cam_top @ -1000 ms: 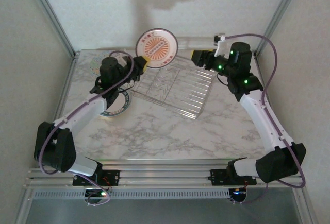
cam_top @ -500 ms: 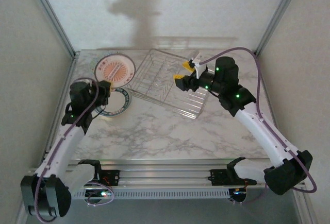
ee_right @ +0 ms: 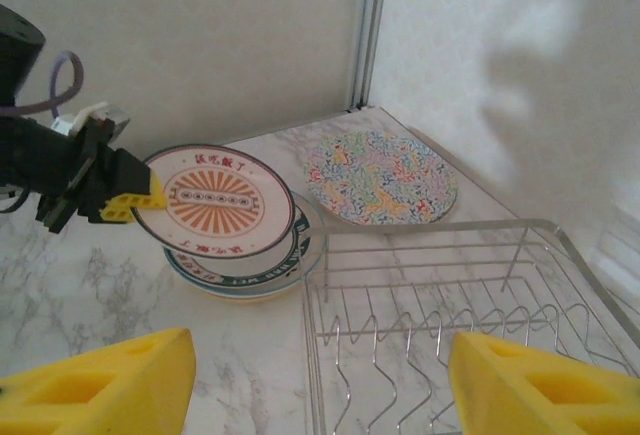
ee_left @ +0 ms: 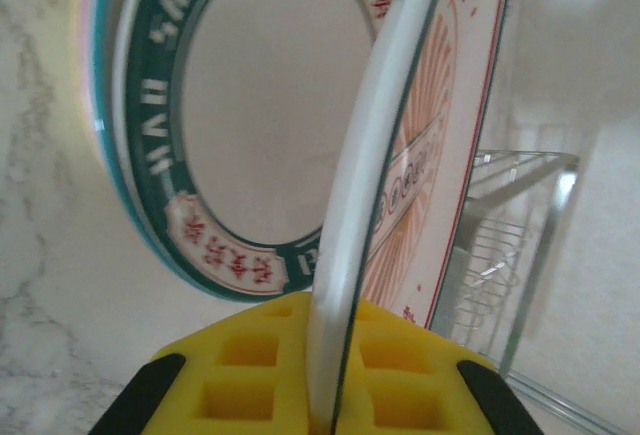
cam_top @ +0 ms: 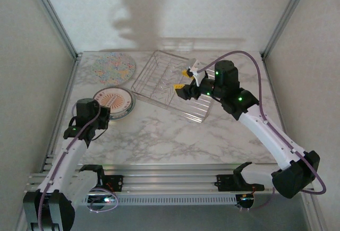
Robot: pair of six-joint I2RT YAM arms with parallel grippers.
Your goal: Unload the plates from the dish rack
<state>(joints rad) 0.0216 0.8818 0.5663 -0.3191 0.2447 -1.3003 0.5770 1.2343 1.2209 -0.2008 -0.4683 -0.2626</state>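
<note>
Left gripper (ee_right: 125, 200) pinches the sunburst plate (ee_right: 215, 200) by its rim, just over the teal-rimmed plate (ee_right: 236, 278) left of the dish rack (cam_top: 154, 77), apparently to stack it; right gripper (cam_top: 183, 81) hangs spread.

Glossy sunburst plate (ee_right: 215, 200), shiny wire rack (cam_top: 156, 79), marbled tabletop (cam_top: 175, 135)

The silver wire dish rack (cam_top: 154, 79) sits flat on the counter (cam_top: 175, 135). Left of it, farther back, the pastel patterned plate (cam_top: 112, 66) lies flat. Nearer, the sunburst plate (ee_right: 213, 201) hangs slightly tilted, rim pinched in the left claw (ee_right: 130, 201), above a flat teal-banded plate (ee_right: 250, 275).
</note>
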